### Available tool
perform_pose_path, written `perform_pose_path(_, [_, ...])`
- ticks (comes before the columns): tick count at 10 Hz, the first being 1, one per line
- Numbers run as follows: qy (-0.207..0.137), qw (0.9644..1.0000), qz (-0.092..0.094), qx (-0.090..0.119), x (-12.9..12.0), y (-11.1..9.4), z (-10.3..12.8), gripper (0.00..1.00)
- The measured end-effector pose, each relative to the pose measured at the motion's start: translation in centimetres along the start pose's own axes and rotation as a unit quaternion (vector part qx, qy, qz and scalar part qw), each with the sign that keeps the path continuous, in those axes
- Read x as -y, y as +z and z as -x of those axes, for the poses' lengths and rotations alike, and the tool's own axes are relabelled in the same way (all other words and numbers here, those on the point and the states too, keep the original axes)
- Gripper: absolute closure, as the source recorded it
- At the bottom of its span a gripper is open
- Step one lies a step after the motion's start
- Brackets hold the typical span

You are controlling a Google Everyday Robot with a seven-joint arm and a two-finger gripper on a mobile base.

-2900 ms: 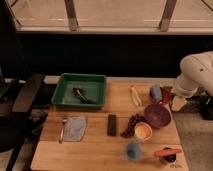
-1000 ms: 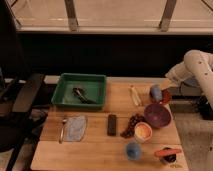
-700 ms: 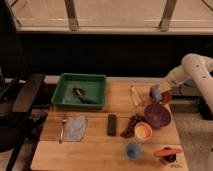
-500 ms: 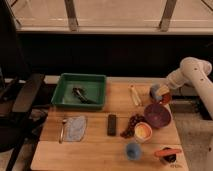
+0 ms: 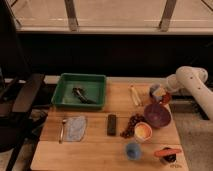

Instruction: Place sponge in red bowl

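One gripper (image 5: 158,93) to watch, and yours is hanging right over the red bowl (image 5: 164,99), near the back right corner of the table (image 5: 95,145) — can't tell if it's clamped or let go. The pale lump at its tip, just above the bowl's rim, is part of the gripper itself. The white arm (image 5: 192,80) comes in from the right, elbow bent, forearm angled down-left. The purple bowl (image 5: 157,115) sits just in front.

The robot's pale gripper (image 5: 157,92) hangs at the small round red-orange bowl (image 5: 164,99). Just beside the gripper sits a larger dark purple bowl (image 5: 157,115). Farther from it are a small pale bowl with a yellow-orange inside (image 5: 142,131), a deep green plastic tray (image 5: 97,85) and a grey-blue cloth (image 5: 76,127), all on the light wooden worktop (image 5: 90,150).
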Motion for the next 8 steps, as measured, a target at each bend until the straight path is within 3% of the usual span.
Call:
perform_pose_path(6, [0.032,0.9994,0.009,-0.004,1.8,3.6,0.3,0.35])
perform_pose_path(8, [0.038,0.9992,0.012,-0.006,1.8,4.2,-0.2,0.42])
